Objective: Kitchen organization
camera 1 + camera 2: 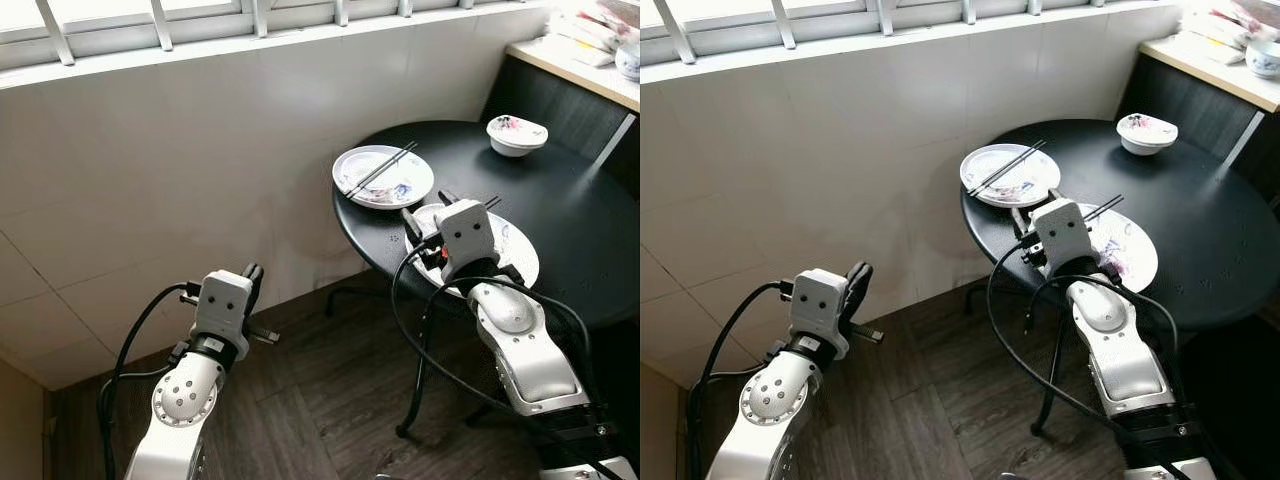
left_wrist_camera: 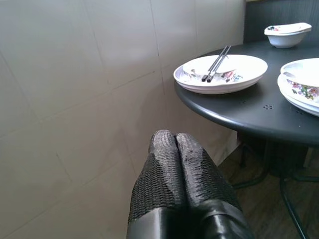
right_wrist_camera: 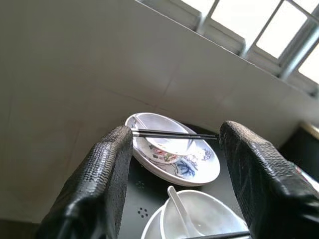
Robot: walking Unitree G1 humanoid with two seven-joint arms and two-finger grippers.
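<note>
My right gripper [image 3: 174,174] hangs spread wide over the near plate [image 1: 515,255] at the round black table's [image 1: 560,200] edge, a bowl with a spoon [image 3: 182,211] beneath it. At ten o'clock sits a second plate [image 1: 383,177] with chopsticks [image 1: 380,170] across it. My left gripper [image 2: 175,169], fingers pressed together, idles off-table at nine o'clock.

round black table [image 1: 560,215] — two plates [image 1: 383,178], bowl [image 1: 516,134]
</note>
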